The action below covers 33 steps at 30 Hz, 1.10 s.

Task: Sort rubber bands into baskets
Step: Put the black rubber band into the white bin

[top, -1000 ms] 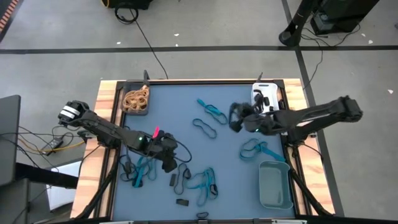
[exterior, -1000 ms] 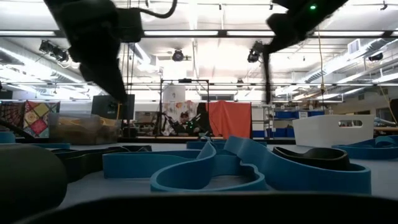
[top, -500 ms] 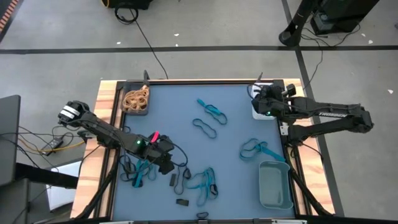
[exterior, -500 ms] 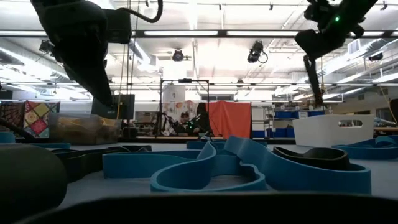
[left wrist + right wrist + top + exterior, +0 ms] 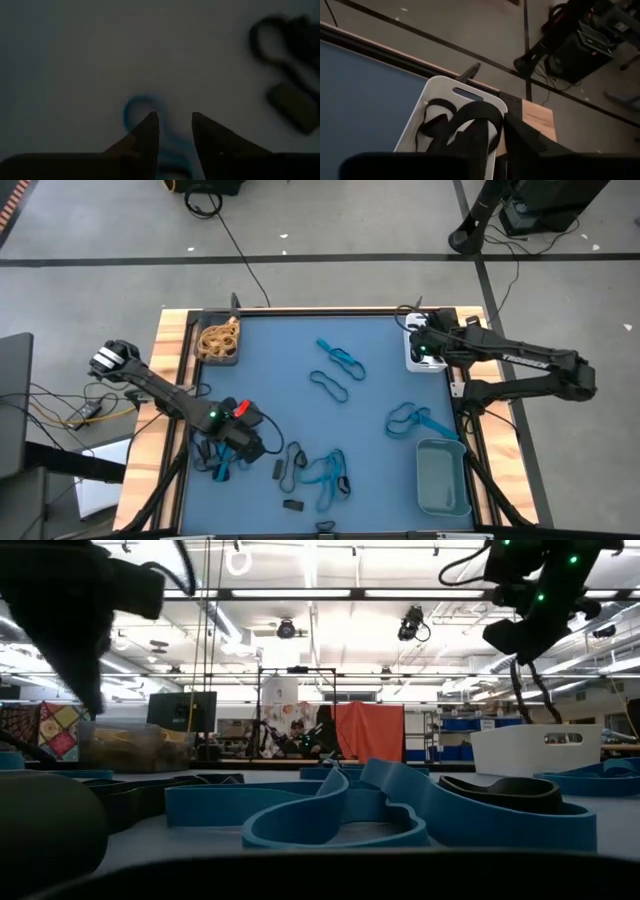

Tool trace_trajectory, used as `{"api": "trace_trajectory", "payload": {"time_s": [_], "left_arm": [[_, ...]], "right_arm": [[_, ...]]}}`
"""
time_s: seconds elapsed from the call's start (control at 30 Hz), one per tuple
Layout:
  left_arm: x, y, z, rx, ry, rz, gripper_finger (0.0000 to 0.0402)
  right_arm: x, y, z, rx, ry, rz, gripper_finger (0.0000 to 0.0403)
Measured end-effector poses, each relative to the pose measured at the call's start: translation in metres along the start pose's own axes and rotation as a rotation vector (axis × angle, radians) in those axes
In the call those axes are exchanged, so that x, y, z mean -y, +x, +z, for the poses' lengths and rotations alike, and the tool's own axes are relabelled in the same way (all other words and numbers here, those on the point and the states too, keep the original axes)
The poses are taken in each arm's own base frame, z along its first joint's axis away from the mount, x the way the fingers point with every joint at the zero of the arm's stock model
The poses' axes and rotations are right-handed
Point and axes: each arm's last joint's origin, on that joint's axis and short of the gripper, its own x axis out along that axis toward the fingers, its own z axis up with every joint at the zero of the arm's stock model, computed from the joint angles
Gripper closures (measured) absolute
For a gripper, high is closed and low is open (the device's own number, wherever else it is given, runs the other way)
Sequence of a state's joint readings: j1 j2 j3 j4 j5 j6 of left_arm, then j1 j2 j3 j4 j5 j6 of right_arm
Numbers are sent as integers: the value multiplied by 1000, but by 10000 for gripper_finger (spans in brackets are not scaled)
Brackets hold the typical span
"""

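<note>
The right gripper hangs over the white basket, fingers a little apart around a black rubber band. More black bands lie inside. The left gripper, partly open, hovers above a blue band.

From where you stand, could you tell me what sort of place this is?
Probably a robotics lab or workshop: bare concrete floor with taped lines, exposed ceiling strip lights, and blue storage bins on shelving behind the table.
</note>
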State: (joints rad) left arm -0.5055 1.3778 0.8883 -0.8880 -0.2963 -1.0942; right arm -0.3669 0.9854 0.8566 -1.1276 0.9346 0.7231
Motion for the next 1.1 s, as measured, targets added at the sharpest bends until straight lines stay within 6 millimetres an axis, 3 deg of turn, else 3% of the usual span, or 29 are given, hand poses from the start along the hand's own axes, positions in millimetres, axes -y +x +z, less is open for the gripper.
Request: {"api": "trace_trajectory", "payload": {"time_s": [0.4, 0.57, 0.77, 1.1], "left_arm": [[-7, -4, -15, -205, -41, 39, 280], [-7, -4, -17, -254, -43, 29, 280], [-10, -5, -20, -341, -66, 36, 280], [-21, -9, -27, -451, -162, 168, 280]], "right_arm": [[-5, 4, 0, -27, -22, -2, 156], [-6, 4, 0, -47, -22, 19, 108], [-14, -1, -2, -88, -21, 152, 87], [-36, -23, -8, 3, -56, 354, 100]]}}
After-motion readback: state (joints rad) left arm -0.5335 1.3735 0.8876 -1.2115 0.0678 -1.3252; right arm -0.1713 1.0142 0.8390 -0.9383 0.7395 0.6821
